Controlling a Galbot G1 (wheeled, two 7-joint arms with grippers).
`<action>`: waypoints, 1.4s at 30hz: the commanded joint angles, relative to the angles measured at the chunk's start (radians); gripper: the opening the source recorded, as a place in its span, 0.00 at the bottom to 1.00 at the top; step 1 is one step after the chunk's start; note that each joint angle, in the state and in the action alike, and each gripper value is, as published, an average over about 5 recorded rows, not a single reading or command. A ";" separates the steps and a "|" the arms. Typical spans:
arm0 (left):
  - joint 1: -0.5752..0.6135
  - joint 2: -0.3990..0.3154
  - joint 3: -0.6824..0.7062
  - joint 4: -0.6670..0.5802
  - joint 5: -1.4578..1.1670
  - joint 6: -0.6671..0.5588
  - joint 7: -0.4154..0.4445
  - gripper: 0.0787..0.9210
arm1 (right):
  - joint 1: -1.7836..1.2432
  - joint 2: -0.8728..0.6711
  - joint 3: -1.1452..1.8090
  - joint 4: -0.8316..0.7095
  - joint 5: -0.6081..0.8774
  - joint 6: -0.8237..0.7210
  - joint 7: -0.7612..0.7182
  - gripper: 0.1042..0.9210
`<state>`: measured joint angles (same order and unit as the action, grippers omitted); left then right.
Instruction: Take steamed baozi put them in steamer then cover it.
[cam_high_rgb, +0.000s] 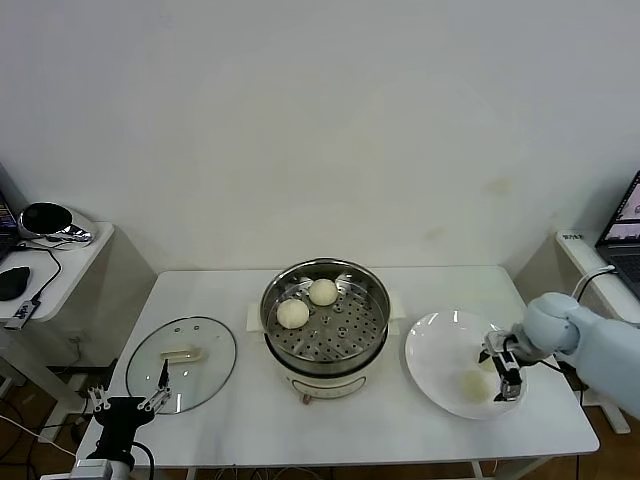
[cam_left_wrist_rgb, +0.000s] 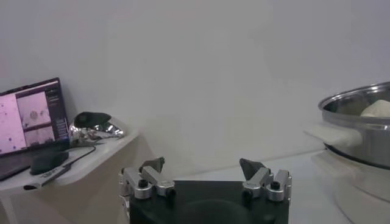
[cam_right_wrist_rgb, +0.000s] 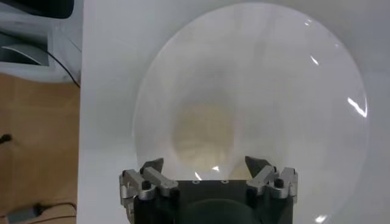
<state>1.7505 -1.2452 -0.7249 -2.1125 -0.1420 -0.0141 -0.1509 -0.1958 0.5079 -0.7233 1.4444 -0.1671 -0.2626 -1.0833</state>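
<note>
Now the white table (cam_high_rgb: 250, 430) fills the lower frame, with the steamer (cam_high_rgb: 325, 318) at its centre holding two baozi (cam_high_rgb: 293, 313). At lower left the cover (cam_high_rgb: 181, 363) lies flat, and my left fingers (cam_high_rgb: 128, 400), spread, wait beside it. At lower right the plate (cam_high_rgb: 440, 350) carries two baozi; my right fingers (cam_high_rgb: 503, 375) are spread over it.
</note>
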 joint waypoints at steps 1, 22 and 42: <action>0.000 0.001 -0.002 0.000 0.001 0.000 0.000 0.88 | -0.047 0.056 0.032 -0.043 -0.018 0.004 0.011 0.88; -0.002 0.007 -0.003 0.000 -0.001 -0.001 0.000 0.88 | 0.097 0.011 -0.007 0.006 0.057 -0.024 -0.049 0.64; -0.011 0.021 0.002 0.000 -0.005 0.000 0.000 0.88 | 0.794 0.242 -0.248 -0.079 0.311 0.045 -0.150 0.64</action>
<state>1.7391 -1.2243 -0.7219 -2.1129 -0.1467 -0.0142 -0.1515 0.3448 0.6271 -0.8744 1.3977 0.0530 -0.2318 -1.2151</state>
